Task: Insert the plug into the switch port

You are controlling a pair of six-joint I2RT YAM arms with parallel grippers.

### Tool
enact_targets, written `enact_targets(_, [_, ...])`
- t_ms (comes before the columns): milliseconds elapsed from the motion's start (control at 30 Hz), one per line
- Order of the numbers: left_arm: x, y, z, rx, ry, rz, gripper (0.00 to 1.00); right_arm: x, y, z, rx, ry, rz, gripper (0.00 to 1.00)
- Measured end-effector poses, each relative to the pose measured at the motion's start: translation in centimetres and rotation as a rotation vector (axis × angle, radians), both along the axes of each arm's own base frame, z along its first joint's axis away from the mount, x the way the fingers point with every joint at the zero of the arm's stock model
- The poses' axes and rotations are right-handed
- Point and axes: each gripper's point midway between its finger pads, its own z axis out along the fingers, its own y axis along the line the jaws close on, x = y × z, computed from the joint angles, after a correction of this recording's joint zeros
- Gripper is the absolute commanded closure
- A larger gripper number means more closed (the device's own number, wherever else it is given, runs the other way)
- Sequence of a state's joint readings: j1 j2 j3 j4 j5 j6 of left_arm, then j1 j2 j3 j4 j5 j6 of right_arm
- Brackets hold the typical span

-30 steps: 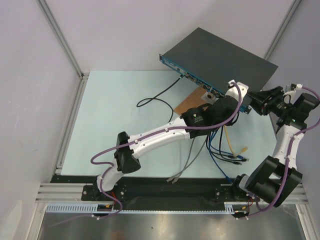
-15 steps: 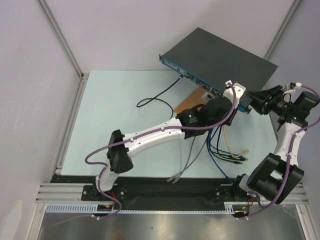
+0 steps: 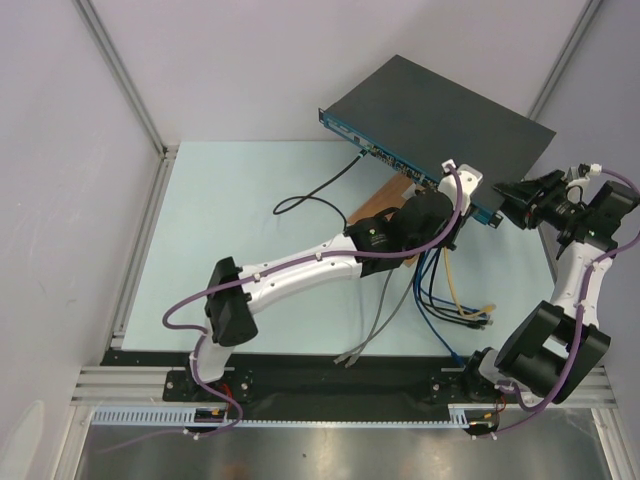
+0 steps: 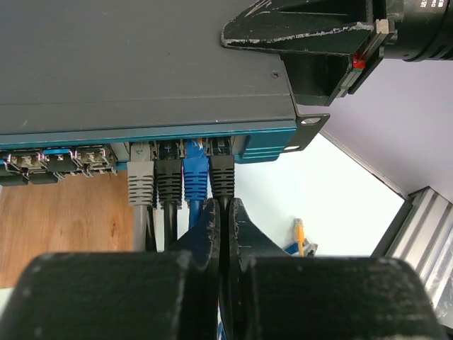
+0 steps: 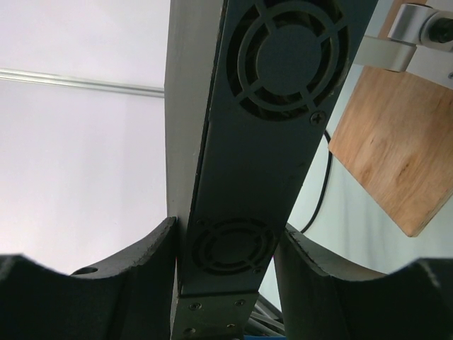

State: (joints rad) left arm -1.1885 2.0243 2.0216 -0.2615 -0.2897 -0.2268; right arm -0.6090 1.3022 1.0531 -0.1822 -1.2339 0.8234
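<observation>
switch (image 3: 440,110) clamped by its end in right gripper (image 5: 226,244). left gripper (image 4: 221,212) is at the ports, jaws together, just below the black plug (image 4: 221,173). plug looks seated, so insert probably done.

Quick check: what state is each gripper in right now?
Left gripper: closed, black cable held.
Right gripper: clamped on the end of the switch.

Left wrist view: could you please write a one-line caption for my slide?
Shut left gripper facing four plugs seated in the switch, whose end the right gripper clamps.
</observation>
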Motion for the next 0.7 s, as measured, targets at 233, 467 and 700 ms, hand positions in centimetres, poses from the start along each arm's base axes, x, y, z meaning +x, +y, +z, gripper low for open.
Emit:
enact_targets(233, [0.1, -0.2, 0.2, 0.043, 0.013, 0.000, 1.00, 0.0, -0.1, 0.0, -0.006, -0.001, -0.006, 1.00])
enact_targets(467, [0.2, -0.4, 0.2, 0.116, 0.007, -0.013, 0.83, 0.1, -0.1, 0.0, -0.027, -0.005, -0.035, 1.00])
enact_targets(700, [-1.0, -0.5, 0.3, 0.079, -0.032, -0.097, 0.46, 0.0, -0.1, 0.1, -0.028, 0.006, -0.008, 1.00])
